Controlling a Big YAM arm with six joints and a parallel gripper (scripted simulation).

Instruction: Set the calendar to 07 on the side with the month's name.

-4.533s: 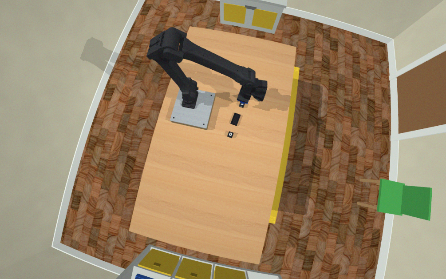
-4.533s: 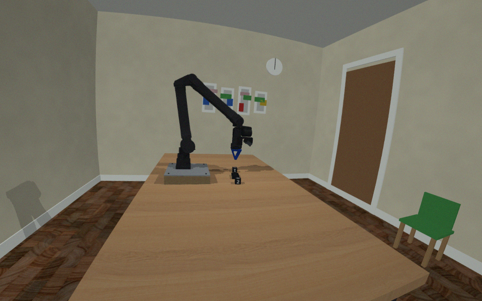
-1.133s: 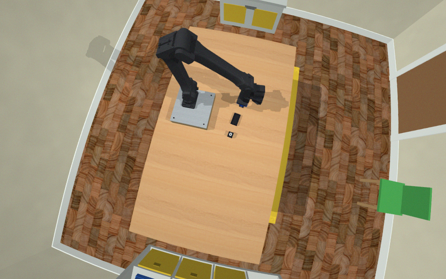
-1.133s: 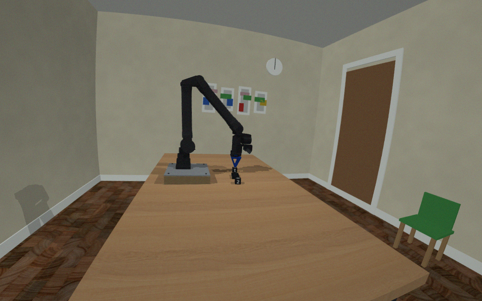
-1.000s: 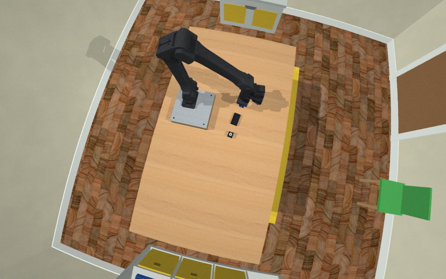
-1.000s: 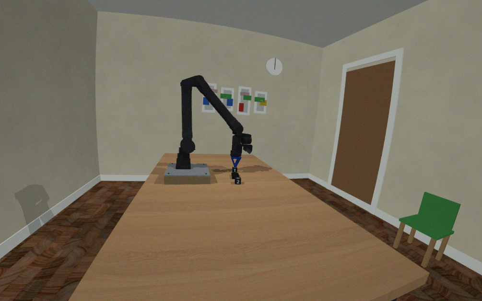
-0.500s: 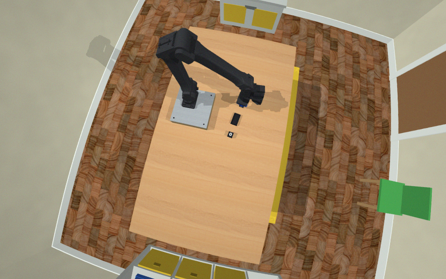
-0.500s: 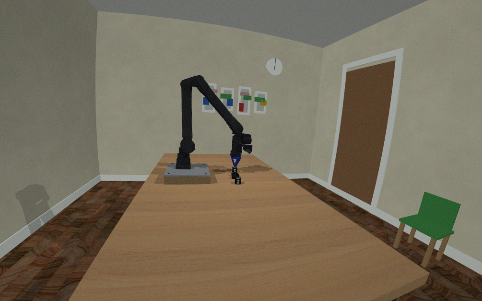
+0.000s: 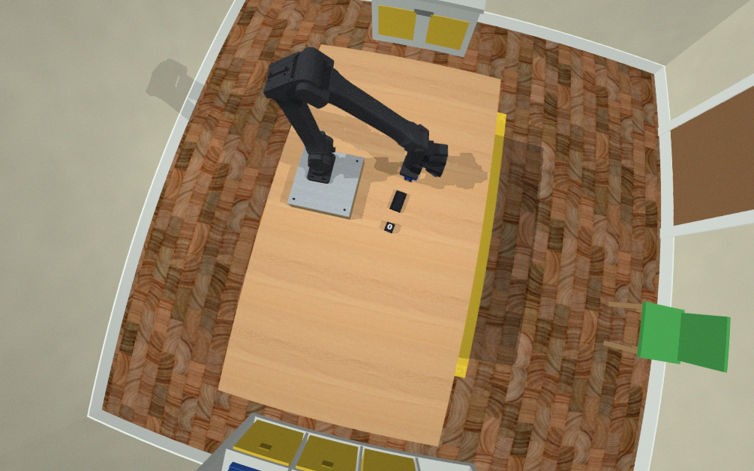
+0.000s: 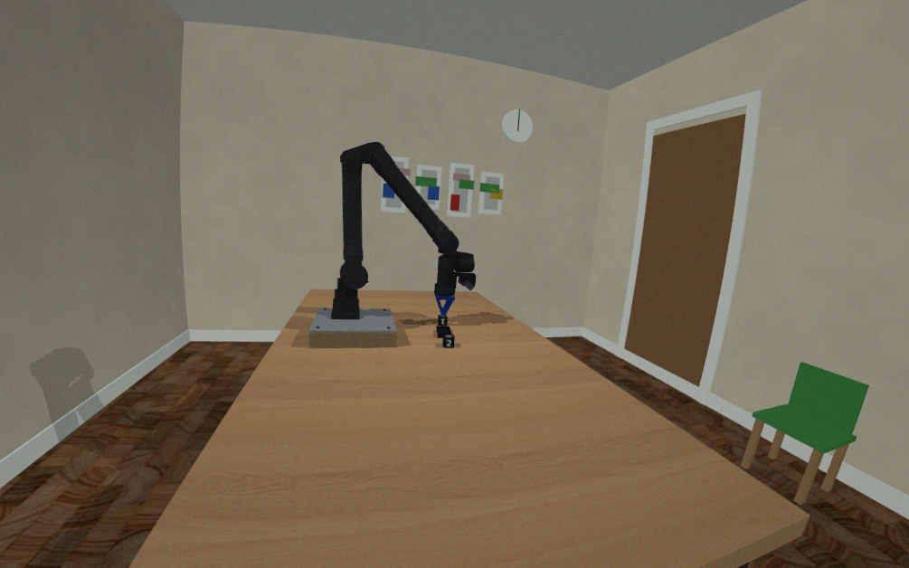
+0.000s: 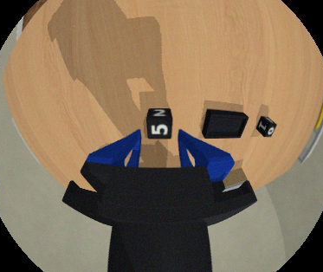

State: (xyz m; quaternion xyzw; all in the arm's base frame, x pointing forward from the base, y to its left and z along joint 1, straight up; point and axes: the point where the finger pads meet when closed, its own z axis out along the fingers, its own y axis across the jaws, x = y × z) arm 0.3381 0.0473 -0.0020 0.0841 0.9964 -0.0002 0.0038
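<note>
the step in hand was judged to be the pick of the first cube point(image 11: 159, 122), with neither cube yet placed in the tray point(image 11: 226, 124). the claw point(image 11: 159, 142) was held about half open, its blue fingers set wider than the cube, and nothing was gripped between them. the first cube was seen just beyond the fingertips, in line with the gap, with a sliver of space on either side. whether it was resting on the table point(image 11: 222, 42) could not be told for certain, though it was judged so from the shadow beneath it.

the tray was seen to the right of the claw, near the first cube but apart from it, lying flat and holding nothing. the second cube point(image 11: 266, 127) was seen further right again, just past the tray.

for the next move, a short descent and a closing of the fingers on two opposite faces were judged to be called for, followed by a turn so that the wanted digit would be upright on the month side.

the first cube was seen as small and black with white digits; a 5 was turned toward the wrist camera, lying on its side. on the second cube a 0 was shown upward in the top view and a 2 on one side in the exterior view. the tray was seen as a low dark rectangle, and its month name could not be read
</note>
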